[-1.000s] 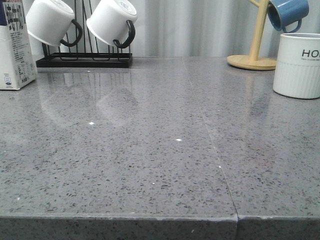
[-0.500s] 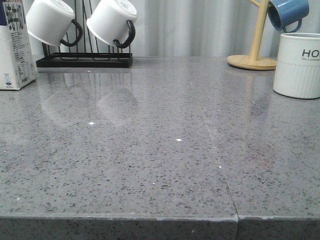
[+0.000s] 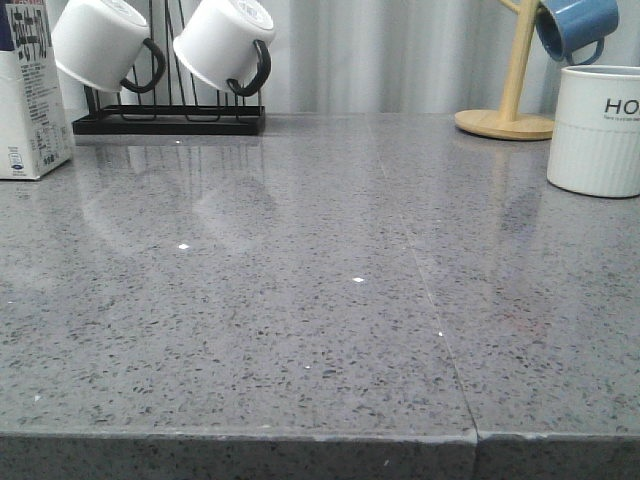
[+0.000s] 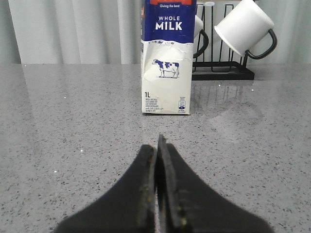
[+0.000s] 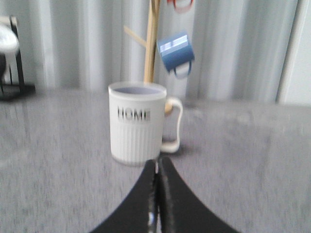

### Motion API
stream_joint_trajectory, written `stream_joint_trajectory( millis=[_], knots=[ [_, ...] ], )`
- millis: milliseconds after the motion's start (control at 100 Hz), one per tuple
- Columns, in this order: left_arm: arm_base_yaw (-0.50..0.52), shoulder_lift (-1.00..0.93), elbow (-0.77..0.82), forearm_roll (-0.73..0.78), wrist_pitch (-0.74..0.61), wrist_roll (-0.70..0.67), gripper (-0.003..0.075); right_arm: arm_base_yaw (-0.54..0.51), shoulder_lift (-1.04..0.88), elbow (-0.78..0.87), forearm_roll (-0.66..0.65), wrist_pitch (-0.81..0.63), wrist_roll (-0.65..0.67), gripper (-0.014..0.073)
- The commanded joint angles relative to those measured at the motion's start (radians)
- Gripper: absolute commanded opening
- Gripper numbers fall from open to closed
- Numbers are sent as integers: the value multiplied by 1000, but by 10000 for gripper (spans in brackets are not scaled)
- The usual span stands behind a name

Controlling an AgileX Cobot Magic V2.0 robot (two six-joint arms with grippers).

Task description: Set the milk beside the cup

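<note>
Grey speckled countertop [image 3: 300, 300] filled my front view, backed by pale curtains. I saw the milk [image 3: 30, 90] standing upright at the far left edge, just beside the black rack [image 3: 168, 122] carrying two white mugs [image 3: 222, 42]. The cup [image 3: 597, 130] stood at the far right, near the wooden mug tree [image 3: 515, 90] holding a blue mug [image 3: 575, 27], well apart from the milk. My left gripper [image 4: 157, 145] was clenched and empty, facing the milk [image 4: 167, 58]. My right gripper [image 5: 158, 167] was likewise clenched and empty, facing the cup [image 5: 137, 124].
</note>
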Motion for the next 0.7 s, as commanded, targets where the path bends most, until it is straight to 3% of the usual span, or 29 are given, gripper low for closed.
stream_joint_trajectory(
  millis=[0,110,440,580,690],
  knots=[
    [5,-27,60,-3,-76,-11,-20,-6,-24,-18,-11,-168,-7,-66],
    [5,-27,60,-3,-76,-11,-20,-6,-24,-47,-4,-133,19,-66],
    [5,-27,60,-3,-76,-11,-20,-6,113,-324,52,442,74,-66],
    [5,-27,60,-3,-76,-11,-20,-6,231,-375,66,473,74,-40],
    [5,-27,60,-3,-76,-11,-20,-6,312,-375,67,408,74,107]
  ],
)
